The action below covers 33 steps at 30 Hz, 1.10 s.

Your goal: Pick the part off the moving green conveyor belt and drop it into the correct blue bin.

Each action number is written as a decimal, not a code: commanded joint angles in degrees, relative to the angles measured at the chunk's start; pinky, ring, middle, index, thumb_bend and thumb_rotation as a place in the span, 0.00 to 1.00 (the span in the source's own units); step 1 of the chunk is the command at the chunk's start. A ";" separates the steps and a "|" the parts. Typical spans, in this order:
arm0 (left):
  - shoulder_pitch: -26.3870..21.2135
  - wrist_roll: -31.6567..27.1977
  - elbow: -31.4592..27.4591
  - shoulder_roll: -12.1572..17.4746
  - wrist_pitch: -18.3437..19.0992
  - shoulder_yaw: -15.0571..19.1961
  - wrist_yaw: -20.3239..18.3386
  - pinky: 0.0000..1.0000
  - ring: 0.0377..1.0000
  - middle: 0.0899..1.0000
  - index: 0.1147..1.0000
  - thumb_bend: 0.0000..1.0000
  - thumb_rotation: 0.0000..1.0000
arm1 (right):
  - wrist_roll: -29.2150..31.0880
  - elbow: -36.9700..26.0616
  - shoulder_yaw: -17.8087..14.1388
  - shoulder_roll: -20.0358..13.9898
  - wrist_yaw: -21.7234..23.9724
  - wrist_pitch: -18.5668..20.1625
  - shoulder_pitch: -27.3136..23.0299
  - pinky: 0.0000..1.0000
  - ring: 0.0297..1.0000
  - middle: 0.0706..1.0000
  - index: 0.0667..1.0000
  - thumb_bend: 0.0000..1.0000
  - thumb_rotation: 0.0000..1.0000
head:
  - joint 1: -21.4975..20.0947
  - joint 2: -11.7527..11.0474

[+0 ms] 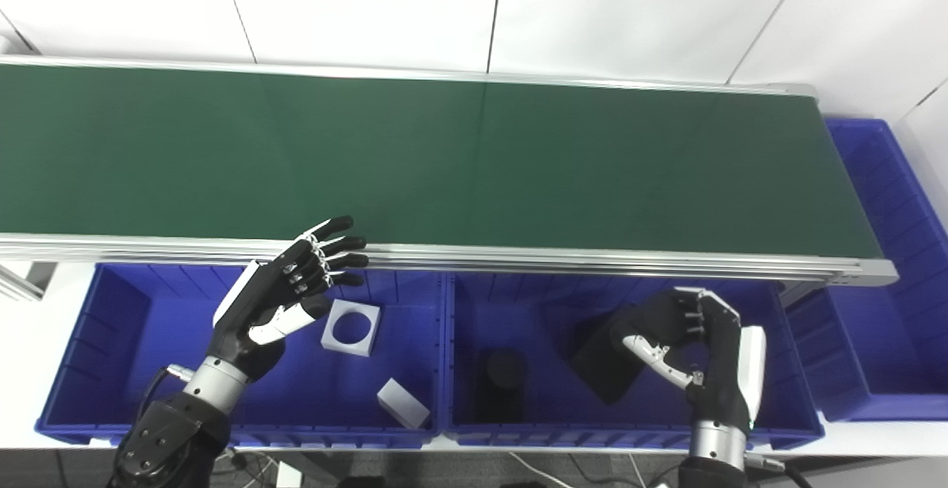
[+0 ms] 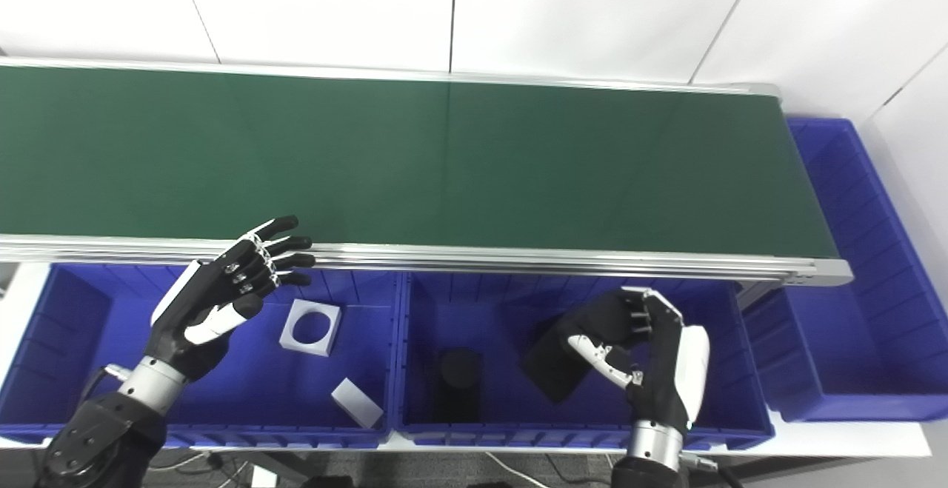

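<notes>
The right hand is curled around a matte black block, held tilted above the middle blue bin. A black cylinder stands on that bin's floor. The left hand is spread and empty over the left blue bin, which contains a white square plate with a round hole and a white rectangular block. The smooth green conveyor belt has aluminium rails. The right eye view shows more of the ribbed end bin.

White wall panels behind; cables below.
</notes>
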 commanded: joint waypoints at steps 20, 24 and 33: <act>-0.16 -0.21 -3.44 0.44 0.20 0.25 -0.07 0.70 0.76 0.79 0.85 0.93 0.52 | 0.44 6.86 -1.83 -0.02 -7.05 -5.78 -0.29 0.32 0.43 0.49 0.46 0.50 0.00 | -0.54 0.24; -0.22 -0.33 -3.14 0.33 -0.14 0.27 -0.26 0.69 0.75 0.78 0.85 0.92 0.51 | 0.45 7.25 -1.67 -0.24 -7.35 -6.14 -0.39 0.33 0.44 0.49 0.47 0.50 0.00 | -0.50 0.15; -0.20 -0.15 -3.01 0.16 -0.35 0.28 -0.12 0.69 0.75 0.78 0.85 0.92 0.52 | 0.83 6.08 -1.40 -0.30 -6.79 -5.92 -0.28 0.33 0.44 0.49 0.46 0.50 0.00 | -0.47 0.05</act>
